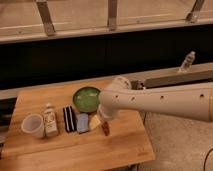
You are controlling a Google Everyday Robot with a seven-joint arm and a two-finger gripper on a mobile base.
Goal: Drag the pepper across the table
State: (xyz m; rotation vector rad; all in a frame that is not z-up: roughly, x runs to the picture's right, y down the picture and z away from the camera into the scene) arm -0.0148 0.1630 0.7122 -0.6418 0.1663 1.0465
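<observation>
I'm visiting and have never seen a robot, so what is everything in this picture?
table: one, light brown wood, middle
bowl: one, green, back of table
cup: one, white, table's left end
small bottle: one, pale, beside the cup
striped block: one, black and white, beside that bottle
sponge: one, blue, beside the block
pepper: one, dark red, right of the sponge
ledge bottle: one, clear, ledge at far right
arm: one, white, reaching in from the right
gripper: one, pale, open, well above sponge and pepper

End effector [98, 121] above pepper [105, 129], masking its upper end; arm [160, 102] cut off by right edge.
</observation>
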